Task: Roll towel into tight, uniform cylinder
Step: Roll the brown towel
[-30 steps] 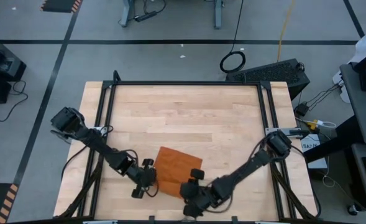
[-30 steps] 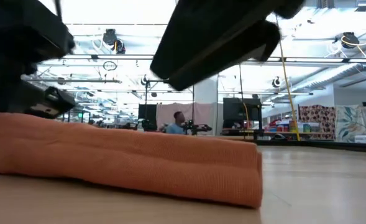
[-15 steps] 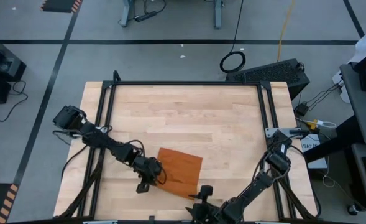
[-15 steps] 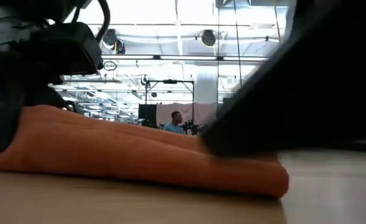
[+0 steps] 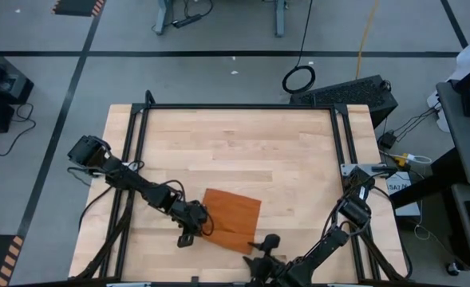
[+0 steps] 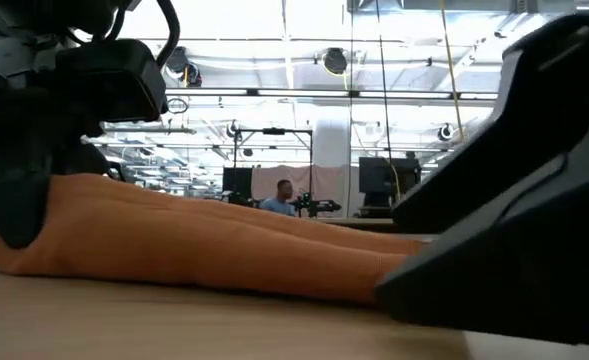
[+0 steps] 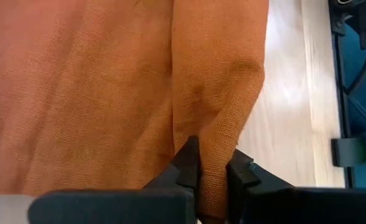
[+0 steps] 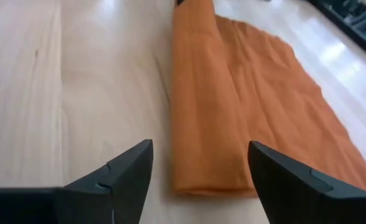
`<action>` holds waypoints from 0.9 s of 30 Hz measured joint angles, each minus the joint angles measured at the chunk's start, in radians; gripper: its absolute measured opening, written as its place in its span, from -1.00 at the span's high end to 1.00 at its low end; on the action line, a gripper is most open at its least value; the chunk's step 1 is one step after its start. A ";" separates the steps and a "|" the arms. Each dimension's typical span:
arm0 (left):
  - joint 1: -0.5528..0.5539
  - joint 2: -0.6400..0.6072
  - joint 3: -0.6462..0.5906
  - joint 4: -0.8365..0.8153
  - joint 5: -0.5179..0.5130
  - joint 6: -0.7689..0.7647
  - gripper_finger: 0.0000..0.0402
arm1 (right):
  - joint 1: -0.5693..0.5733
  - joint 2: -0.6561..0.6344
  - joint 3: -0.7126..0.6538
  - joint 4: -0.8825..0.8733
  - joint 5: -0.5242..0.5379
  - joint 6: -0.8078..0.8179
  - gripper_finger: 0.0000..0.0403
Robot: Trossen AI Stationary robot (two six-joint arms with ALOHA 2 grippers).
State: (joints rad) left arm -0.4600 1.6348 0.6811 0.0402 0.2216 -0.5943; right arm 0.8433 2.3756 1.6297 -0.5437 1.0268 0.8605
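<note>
Left gripper (image 7: 212,174) pinched on the rolled edge of the towel (image 5: 233,215). Right gripper (image 8: 198,163) fingers spread wide, empty, just off the roll's other end. Towel partly rolled, near table's (image 5: 242,143) front edge.

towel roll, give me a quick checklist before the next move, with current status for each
1. Left gripper shut on the towel: ok; its fingers pinch the rolled fold at the towel's left end.
2. Right gripper open and free of the cloth: ok; it sits back from the roll's end, fingers wide.
3. Roll started: ok; one rolled edge shows along the near side.
4. Roll finished: not ok; a flat part lies unrolled beside it.
5. Roll even in thickness: cannot tell.
6. Towel fully on the table: ok.
</note>
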 joint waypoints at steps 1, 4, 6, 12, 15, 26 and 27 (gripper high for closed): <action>-0.001 0.000 0.000 0.000 -0.007 0.000 0.85 | -0.003 0.000 0.000 -0.011 -0.003 0.017 -0.26; -0.001 0.000 0.000 -0.002 -0.016 0.000 0.84 | -0.016 0.000 0.000 -0.019 -0.026 0.032 -0.22; -0.004 0.000 0.000 -0.002 -0.021 0.000 0.84 | -0.035 -0.003 0.002 -0.021 -0.071 0.051 -0.16; -0.029 0.000 0.000 -0.005 -0.097 0.001 0.84 | -0.071 -0.006 0.004 -0.012 -0.147 0.129 0.28; -0.056 -0.001 0.000 -0.015 -0.175 -0.001 0.84 | -0.076 -0.006 0.004 -0.013 -0.185 0.171 0.58; -0.184 -0.001 0.000 -0.025 -0.384 -0.001 0.08 | -0.072 -0.047 -0.002 -0.045 -0.262 0.331 0.91; -0.189 -0.001 0.000 -0.025 -0.388 0.000 0.00 | -0.073 -0.055 -0.002 -0.050 -0.282 0.331 0.93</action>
State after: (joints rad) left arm -0.6493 1.6341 0.6811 0.0154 -0.1666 -0.5947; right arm 0.7699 2.3205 1.6276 -0.5933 0.7449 1.1918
